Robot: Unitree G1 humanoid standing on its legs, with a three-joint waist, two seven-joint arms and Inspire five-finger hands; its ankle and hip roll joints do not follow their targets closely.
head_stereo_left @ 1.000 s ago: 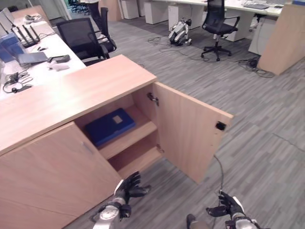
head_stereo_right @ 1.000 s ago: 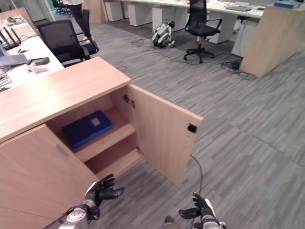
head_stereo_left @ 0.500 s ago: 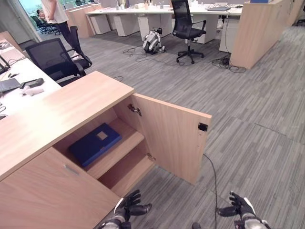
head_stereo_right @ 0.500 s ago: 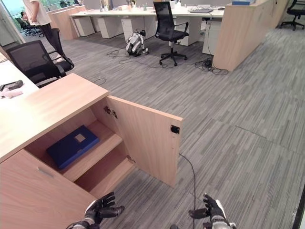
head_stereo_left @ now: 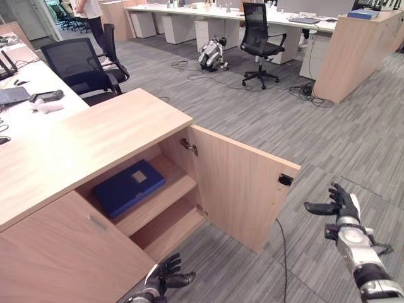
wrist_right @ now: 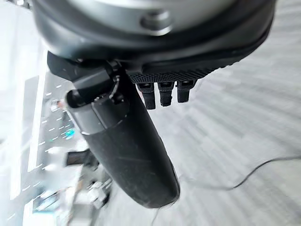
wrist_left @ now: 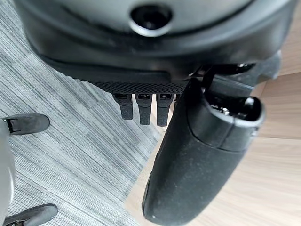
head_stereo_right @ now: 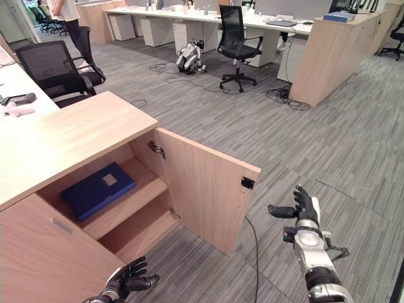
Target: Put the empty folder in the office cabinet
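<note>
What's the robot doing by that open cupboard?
It is putting a folder away, and that part looks done. The blue folder lies flat on the upper shelf of the wooden cabinet, whose door stands wide open. Both hands are empty with relaxed fingers: the left hand is low in front of the cabinet, and the right hand is raised beyond the door's free edge, not touching it.

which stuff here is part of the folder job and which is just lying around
Job:
blue folder, lying on the upper shelf
cabinet
its open door
right hand, open, beside the door

Lying about:
office chairs
desks
floor cables
</note>
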